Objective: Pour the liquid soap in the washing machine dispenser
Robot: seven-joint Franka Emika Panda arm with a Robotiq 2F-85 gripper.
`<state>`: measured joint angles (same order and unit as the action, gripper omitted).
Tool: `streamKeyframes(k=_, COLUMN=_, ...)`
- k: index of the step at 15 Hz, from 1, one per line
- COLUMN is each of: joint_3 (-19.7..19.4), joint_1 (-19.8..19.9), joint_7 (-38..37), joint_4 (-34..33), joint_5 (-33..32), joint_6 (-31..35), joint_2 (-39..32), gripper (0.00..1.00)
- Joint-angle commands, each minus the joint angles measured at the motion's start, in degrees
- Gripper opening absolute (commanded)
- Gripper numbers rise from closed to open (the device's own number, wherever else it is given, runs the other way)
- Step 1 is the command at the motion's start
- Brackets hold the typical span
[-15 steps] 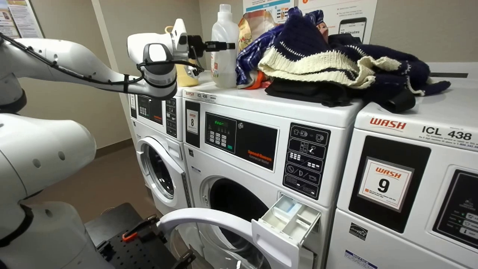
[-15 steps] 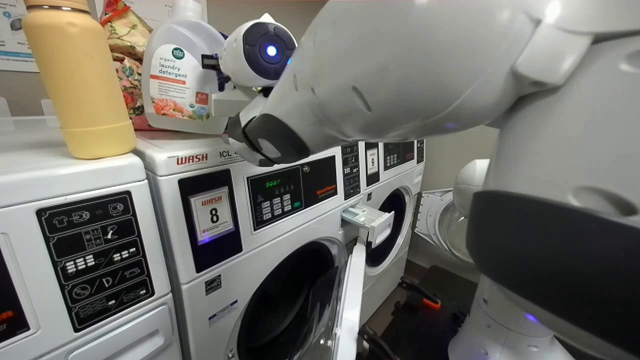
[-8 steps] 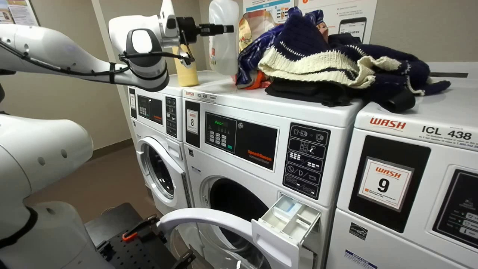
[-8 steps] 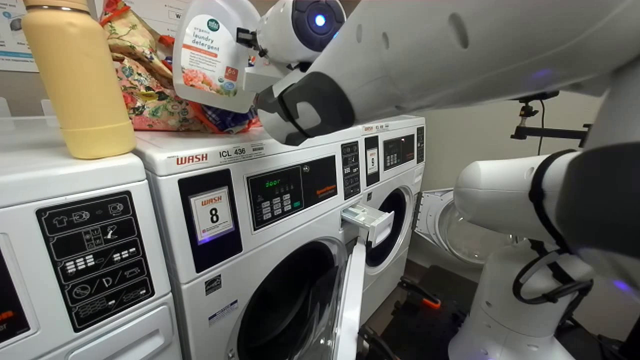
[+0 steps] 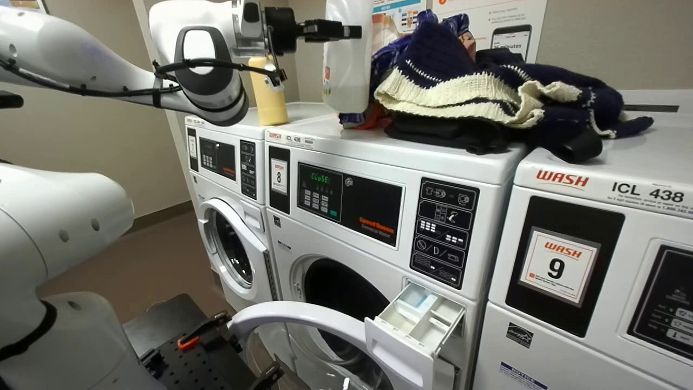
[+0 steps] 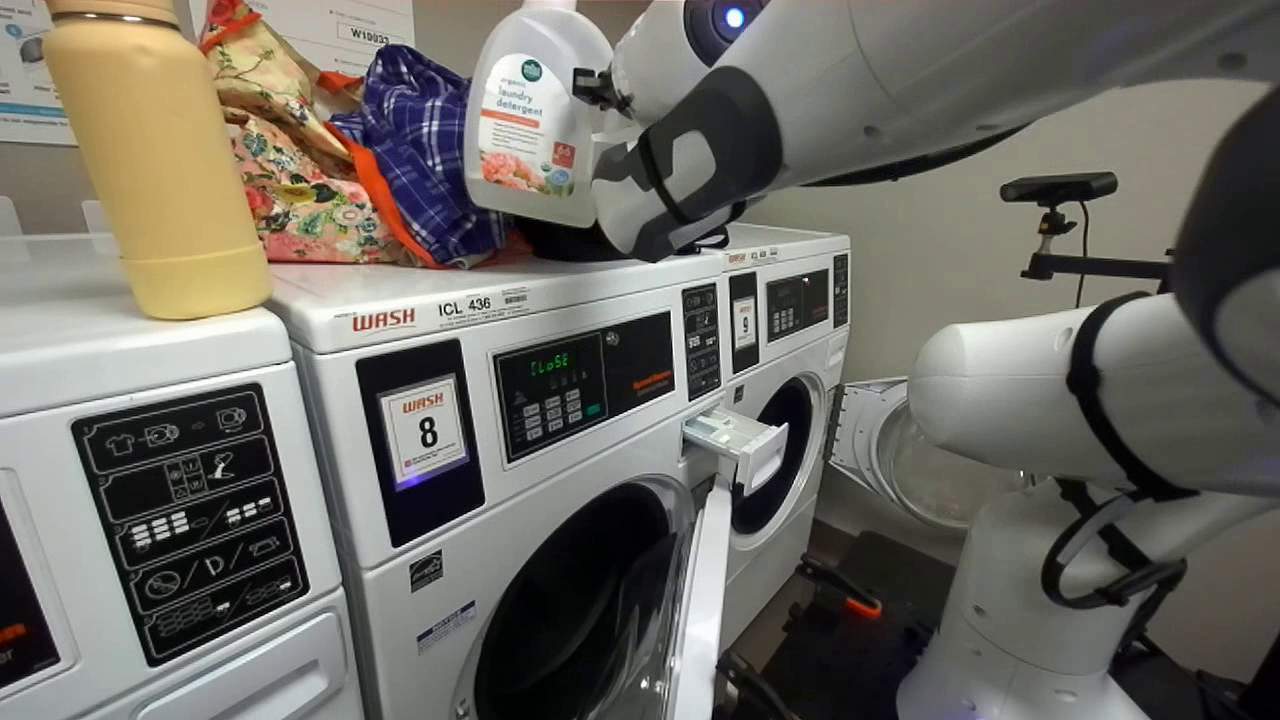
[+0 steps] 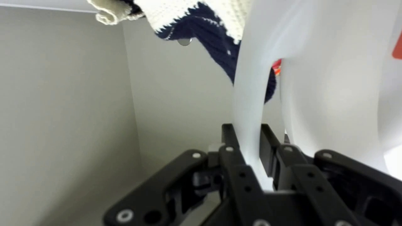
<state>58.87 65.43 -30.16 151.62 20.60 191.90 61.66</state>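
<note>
The liquid soap [image 5: 346, 81] is a white translucent jug with a white flowered label, held in the air above the top of the washing machine [image 5: 346, 241]. In an exterior view the jug [image 6: 528, 140] is slightly tilted; its top is cut off in both exterior views. My gripper [image 5: 354, 32] is shut on the jug's moulded handle; the wrist view shows both fingers [image 7: 246, 133] around the handle [image 7: 249, 94]. The washing machine dispenser [image 5: 403, 355] is pulled out, its compartments showing, right of the round door opening. It also shows in an exterior view [image 6: 765, 460], lower than the jug.
A pile of dark clothes [image 5: 465, 97] lies on the washer top beside the jug. A floral bag [image 6: 310, 190] and a yellowish-tan bottle [image 6: 165, 170] stand nearby. The washer's round door [image 5: 303, 311] hangs open below the drawer. The "9" washer [image 5: 584, 184] is alongside.
My gripper has lifted the jug off the washer top, then carried it along the washer toward the clothes pile. The jug has tilted slightly. The display changed from "door" to "CLOSE".
</note>
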Motion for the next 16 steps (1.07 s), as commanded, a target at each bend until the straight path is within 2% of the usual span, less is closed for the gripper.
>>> streamKeyframes(k=1, joint_3=-6.37, joint_1=-0.68, joint_7=5.39, joint_4=1.13, joint_5=-1.36, joint_6=2.30, joint_2=-4.61, gripper=0.06)
streamKeyframes(k=7, joint_3=-17.00, joint_1=-2.83, joint_7=12.85, joint_4=3.78, joint_5=-4.47, joint_6=1.83, joint_2=-6.82, gripper=0.06)
streamKeyframes(k=10, joint_3=-20.93, joint_1=-4.05, joint_7=14.79, joint_4=5.10, joint_5=-5.73, joint_6=0.42, joint_2=-5.43, gripper=0.06)
streamKeyframes(k=16, joint_3=-24.88, joint_1=-3.88, joint_7=18.36, joint_4=7.83, joint_5=-9.39, joint_6=-4.20, joint_2=-5.09, gripper=0.06)
